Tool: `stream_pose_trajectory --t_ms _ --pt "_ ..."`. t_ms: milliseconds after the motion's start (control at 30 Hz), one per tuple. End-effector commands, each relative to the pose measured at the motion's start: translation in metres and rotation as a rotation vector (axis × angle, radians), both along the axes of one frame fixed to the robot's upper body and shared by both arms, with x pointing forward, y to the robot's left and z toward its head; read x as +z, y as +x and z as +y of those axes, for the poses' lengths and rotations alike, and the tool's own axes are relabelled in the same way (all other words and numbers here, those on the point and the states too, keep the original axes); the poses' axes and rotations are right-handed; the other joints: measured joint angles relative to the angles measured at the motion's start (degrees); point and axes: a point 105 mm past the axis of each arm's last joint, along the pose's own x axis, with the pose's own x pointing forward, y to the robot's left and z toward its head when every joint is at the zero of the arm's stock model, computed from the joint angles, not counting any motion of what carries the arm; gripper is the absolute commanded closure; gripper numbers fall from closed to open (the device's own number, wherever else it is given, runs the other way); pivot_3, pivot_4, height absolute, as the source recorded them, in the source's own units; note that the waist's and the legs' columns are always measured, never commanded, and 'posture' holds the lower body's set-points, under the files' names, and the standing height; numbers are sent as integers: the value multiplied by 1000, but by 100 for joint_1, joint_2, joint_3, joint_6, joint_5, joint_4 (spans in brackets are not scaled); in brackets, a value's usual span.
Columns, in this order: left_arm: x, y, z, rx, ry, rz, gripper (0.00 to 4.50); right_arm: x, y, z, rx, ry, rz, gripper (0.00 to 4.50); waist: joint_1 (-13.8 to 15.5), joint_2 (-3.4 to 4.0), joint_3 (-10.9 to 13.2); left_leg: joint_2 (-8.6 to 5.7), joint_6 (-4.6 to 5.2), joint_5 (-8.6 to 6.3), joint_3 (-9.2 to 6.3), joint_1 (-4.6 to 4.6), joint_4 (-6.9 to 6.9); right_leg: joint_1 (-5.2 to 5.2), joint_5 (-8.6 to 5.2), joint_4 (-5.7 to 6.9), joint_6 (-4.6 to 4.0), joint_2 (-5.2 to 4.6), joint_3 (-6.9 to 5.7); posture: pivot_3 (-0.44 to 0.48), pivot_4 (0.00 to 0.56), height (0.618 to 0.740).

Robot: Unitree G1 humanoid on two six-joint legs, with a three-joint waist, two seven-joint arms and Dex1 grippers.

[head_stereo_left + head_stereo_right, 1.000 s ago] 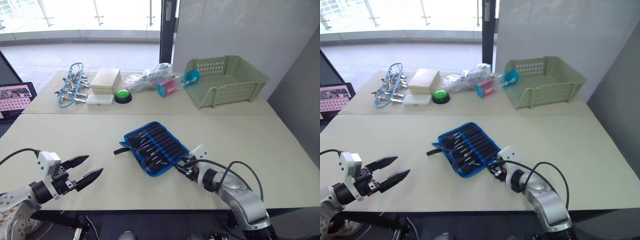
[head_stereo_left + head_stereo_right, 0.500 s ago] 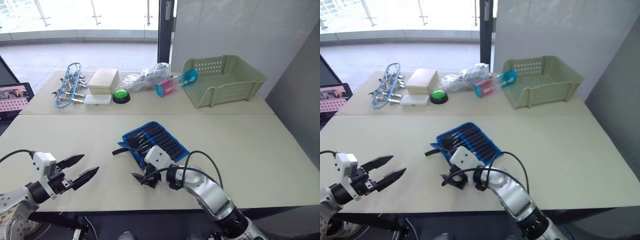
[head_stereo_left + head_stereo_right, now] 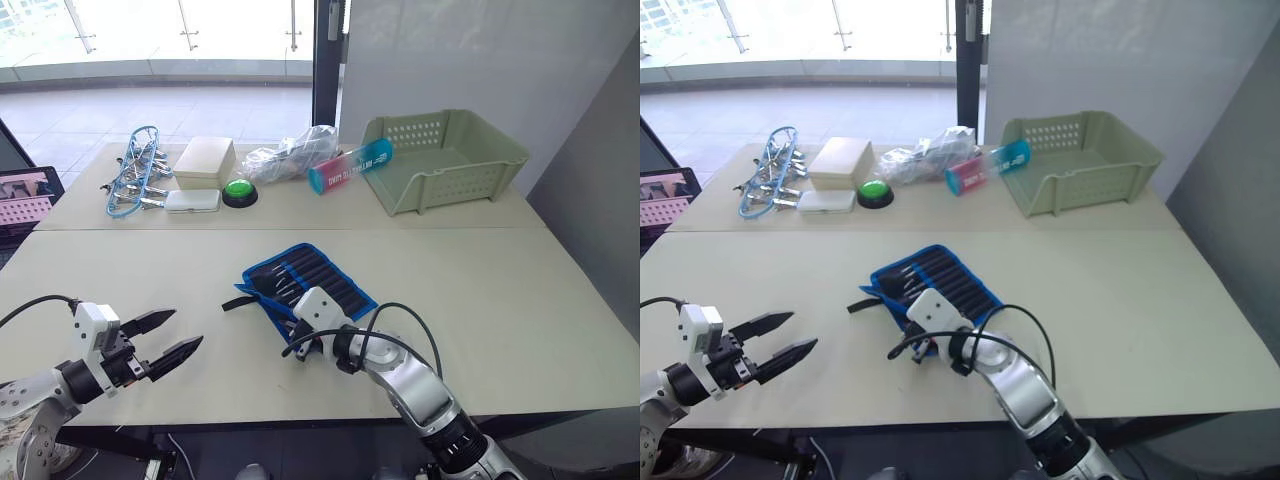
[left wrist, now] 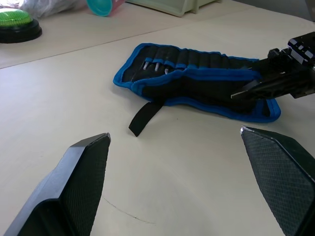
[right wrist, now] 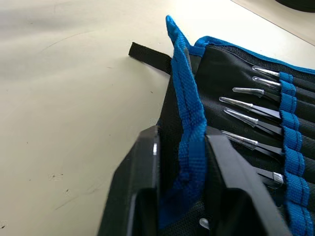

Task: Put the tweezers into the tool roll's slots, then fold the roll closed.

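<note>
Out on the left the left gripper (image 3: 165,337) hovers over bare table (image 3: 520,290) with its fingers spread wide, the tool roll (image 3: 310,286) lies mid-table with tweezers (image 5: 248,112) tucked in its slots (image 5: 290,147), and the right gripper (image 5: 182,187) pinches the roll's blue edge, lifting it.

- Right gripper (image 5: 181,196) swung from the roll's (image 3: 318,281) right corner round to its near-left edge, now pinching the blue edging.
- That edge is lifted, flap (image 4: 197,86) partly folded over.
</note>
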Motion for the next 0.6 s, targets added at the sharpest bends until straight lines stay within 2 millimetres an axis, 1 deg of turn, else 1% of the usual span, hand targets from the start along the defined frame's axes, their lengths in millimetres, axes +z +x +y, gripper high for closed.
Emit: stream_pose_trajectory --t_ms 33,133,200,267,367,433,500,600 --pt "3 1 -1 -34 44 -8 0 13 -2 -5 45 44 -38 4452 7 0 0 0 0 0 0 0 0 0 0 0 0 0 0 0 150 722" --pt "-3 2 -3 -95 117 23 0 19 -11 -7 142 77 -54 4452 9 0 0 0 0 0 0 0 0 0 0 0 0 0 0 0 150 722" --pt "3 8 -6 -135 133 9 0 20 -20 -10 231 66 -79 4452 15 1 0 0 0 0 0 0 0 0 0 -1 0 0 0 0 150 722" --pt "8 16 -10 -186 154 -10 0 19 -22 -19 277 35 -89 4452 30 -1 1 -1 0 0 1 -1 1 1 0 -2 0 0 0 0 150 722" --pt "-5 25 -16 -306 262 32 0 10 -16 -35 288 -48 -71 4452 49 0 2 -1 0 0 1 0 2 2 0 -2 0 0 0 0 150 722" --pt "-11 35 -23 -372 304 25 0 11 -15 -43 305 -74 -72 4452 37 6 6 -1 0 0 6 1 2 2 0 -2 0 0 1 0 150 722" --pt "-13 46 -33 -432 314 2 0 13 -11 -50 295 -94 -71 4452 37 6 7 -1 -1 1 8 1 2 0 0 -1 0 0 1 0 150 722" --pt "-17 55 -41 -494 342 -13 0 14 -9 -56 284 -103 -69 4452 36 3 7 -1 -3 2 9 -1 5 0 0 -1 0 1 0 0 150 722"
